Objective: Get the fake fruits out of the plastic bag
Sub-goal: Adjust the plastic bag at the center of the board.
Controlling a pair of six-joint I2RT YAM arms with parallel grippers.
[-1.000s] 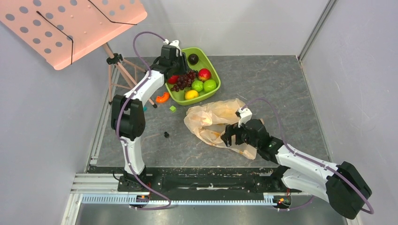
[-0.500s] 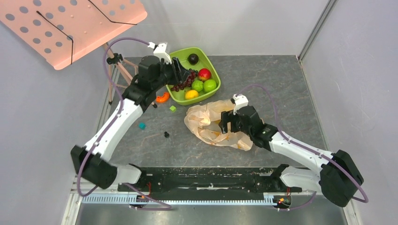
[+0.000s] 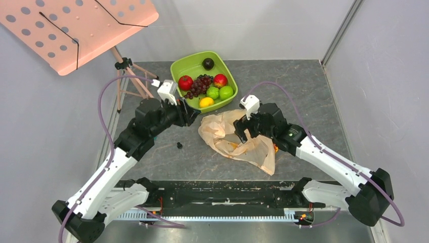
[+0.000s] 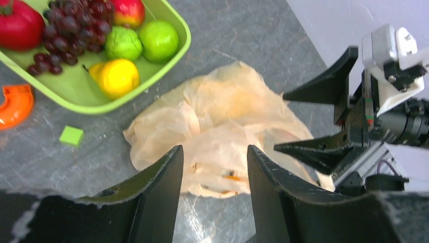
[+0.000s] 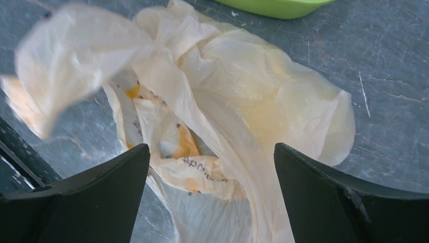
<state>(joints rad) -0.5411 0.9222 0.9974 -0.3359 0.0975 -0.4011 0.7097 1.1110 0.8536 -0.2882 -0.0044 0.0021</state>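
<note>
The peach plastic bag [image 3: 230, 137] lies crumpled on the table, just in front of the green tub [image 3: 178, 67]. A dark red grape bunch [image 3: 200, 84] and a small yellow fruit [image 3: 206, 102] rest in the tub. My left gripper [image 3: 194, 115] is at the bag's left edge, open and empty, its jaws framing the bag [image 4: 222, 126] in the left wrist view. My right gripper [image 3: 243, 135] hangs wide open over the bag [image 5: 238, 101] and holds nothing. A yellow-orange glow shows through the plastic; I cannot tell what it is.
The tub also holds two red fruits [image 3: 185, 82], two green ones [image 3: 226, 91] and a dark one [image 3: 208, 63]. An orange curved block [image 4: 15, 104] and a green cube [image 4: 71, 135] lie by the tub. A pink music stand [image 3: 76, 30] is at the back left.
My left gripper has swung up from the tub toward the bag's left edge, leaving the grape bunch in the tub. My right gripper has moved farther over the bag.
</note>
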